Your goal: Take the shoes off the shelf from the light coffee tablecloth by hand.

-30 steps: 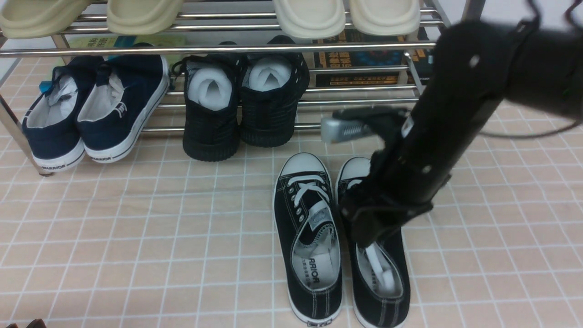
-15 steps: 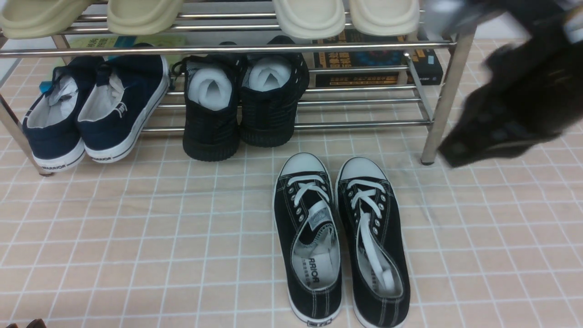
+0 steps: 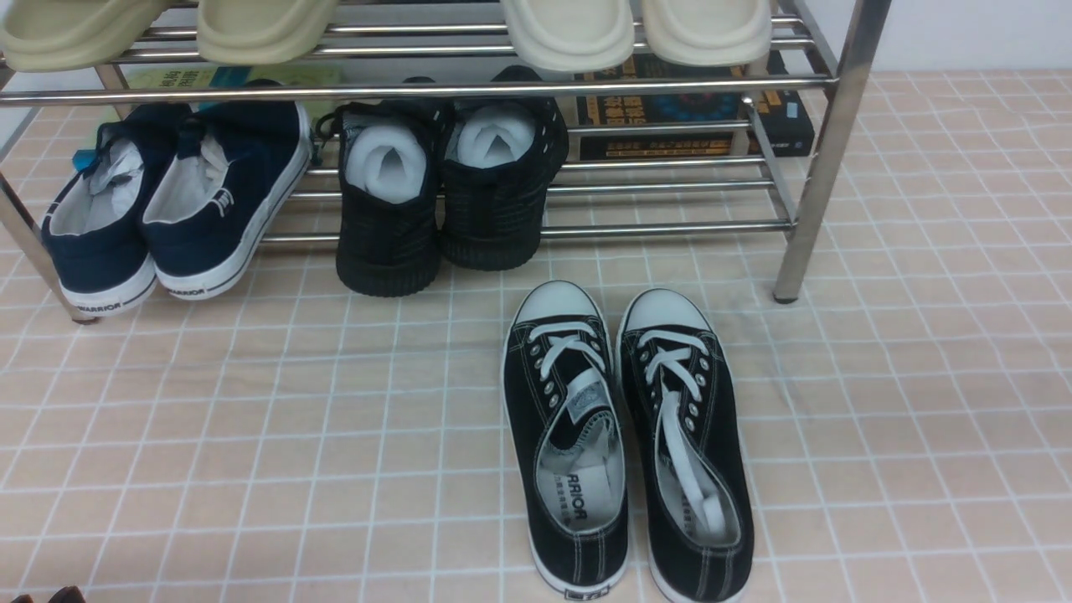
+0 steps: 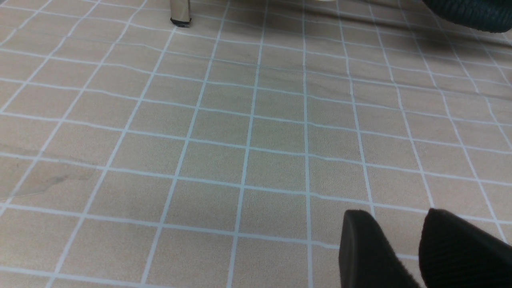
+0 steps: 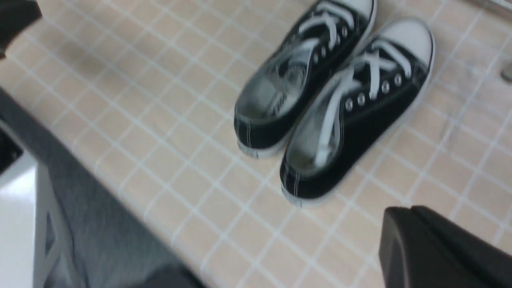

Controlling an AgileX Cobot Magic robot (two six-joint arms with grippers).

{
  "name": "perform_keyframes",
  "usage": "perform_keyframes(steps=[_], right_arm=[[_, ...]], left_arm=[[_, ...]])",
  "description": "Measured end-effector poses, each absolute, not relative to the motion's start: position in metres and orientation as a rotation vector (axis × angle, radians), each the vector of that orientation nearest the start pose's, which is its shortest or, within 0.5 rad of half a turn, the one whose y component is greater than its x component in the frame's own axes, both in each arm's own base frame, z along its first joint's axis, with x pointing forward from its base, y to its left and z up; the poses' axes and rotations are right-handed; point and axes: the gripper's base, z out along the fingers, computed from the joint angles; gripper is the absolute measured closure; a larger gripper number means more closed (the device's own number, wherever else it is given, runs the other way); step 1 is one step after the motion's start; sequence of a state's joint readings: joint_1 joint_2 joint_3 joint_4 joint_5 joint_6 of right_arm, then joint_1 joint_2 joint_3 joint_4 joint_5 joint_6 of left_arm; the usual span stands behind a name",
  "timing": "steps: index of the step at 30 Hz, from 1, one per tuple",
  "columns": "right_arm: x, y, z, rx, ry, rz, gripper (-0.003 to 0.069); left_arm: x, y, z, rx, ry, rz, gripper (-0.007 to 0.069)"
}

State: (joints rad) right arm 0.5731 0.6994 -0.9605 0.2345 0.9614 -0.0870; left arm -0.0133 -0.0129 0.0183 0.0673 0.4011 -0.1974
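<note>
- Left gripper: black fingers low over the light beige-tan tablecloth with a white grid, well in front of the shelf. The tips stand a little apart with cloth showing between them, and nothing is grasped.
- Right gripper: seen only in its own wrist view, which is blurred. The black fingers are pressed together and empty, raised clear above the cloth on the near side of the shelf.
- Shoes, a pair of black canvas lace-up sneakers with white laces and white toe caps: off the shelf and flat on the tablecloth just in front of it. They lie side by side, touching, toes toward the shelf and heels away. No gripper touches them.
- Shelf, a shiny chrome tube rack: stands on the same cloth, its right front leg just beyond the toe of the right-hand sneaker.
- Shelf, lower tier: a pair of navy white-soled slip-ons at the left end and a pair of all-black textured shoes stuffed with white foam at the middle, heels hanging over the front bar. The right end holds no footwear.
- Shelf, upper tier: four cream slippers, only partly in frame.
- Behind the lower tier: dark books, stacked flat.
</note>
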Motion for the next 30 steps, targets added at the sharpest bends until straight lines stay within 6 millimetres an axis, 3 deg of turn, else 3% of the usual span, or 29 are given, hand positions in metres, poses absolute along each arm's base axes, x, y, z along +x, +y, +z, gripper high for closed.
perform_keyframes(steps=[4,9,14,30], right_arm=[[0.081,0.072,0.348,-0.562,1.957,0.637,0.0674],[0.085,0.068,0.320,-0.441,1.815,0.649,0.0674],[0.087,0.065,0.316,-0.381,1.734,0.645,0.0671],[0.088,0.065,0.316,-0.374,1.726,0.648,0.0665]], left_arm=[[0.052,0.002,0.172,-0.133,1.885,-0.077,0.0384],[0.052,0.002,0.172,-0.133,1.885,-0.077,0.0384],[0.052,0.002,0.172,-0.133,1.885,-0.077,0.0384],[0.052,0.002,0.172,-0.133,1.885,-0.077,0.0384]])
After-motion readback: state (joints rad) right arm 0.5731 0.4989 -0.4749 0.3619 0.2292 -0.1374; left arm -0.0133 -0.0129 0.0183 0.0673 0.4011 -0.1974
